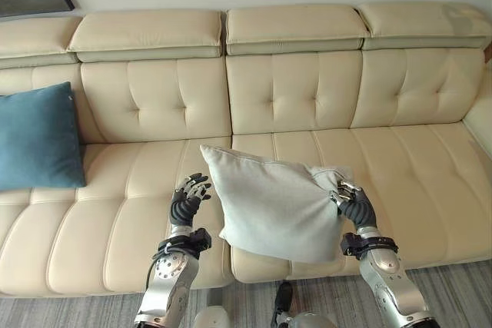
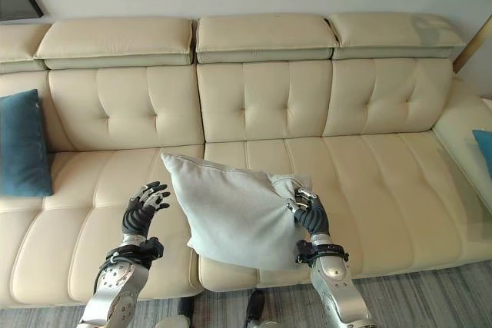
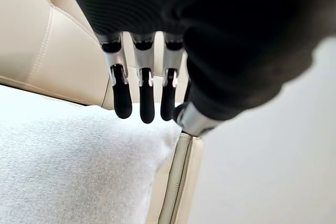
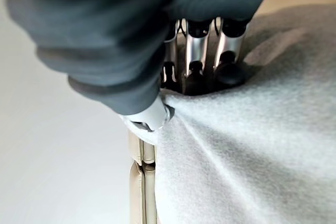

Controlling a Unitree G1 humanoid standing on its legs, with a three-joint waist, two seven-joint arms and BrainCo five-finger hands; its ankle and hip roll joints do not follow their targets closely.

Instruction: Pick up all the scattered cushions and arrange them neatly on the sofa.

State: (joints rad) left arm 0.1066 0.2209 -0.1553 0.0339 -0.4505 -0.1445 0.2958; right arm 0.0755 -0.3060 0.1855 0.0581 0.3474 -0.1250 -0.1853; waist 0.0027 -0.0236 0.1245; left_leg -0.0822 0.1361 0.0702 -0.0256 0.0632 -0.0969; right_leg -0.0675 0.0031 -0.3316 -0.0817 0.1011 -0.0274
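Against the sofa's [image 1: 146, 190] left end we already have a blue cushion [image 1: 38, 137] propped; our left robot hand [image 1: 189, 196] hovers spread, apparently untouching; our right robot hand [image 1: 352, 203] pinches the grey cushion [image 1: 273, 209], not yet placed.

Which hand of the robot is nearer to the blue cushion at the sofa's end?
Left. The left hand hovers open beside the grey cushion, on the side toward the blue cushion. The right hand pinches the grey cushion's far corner.
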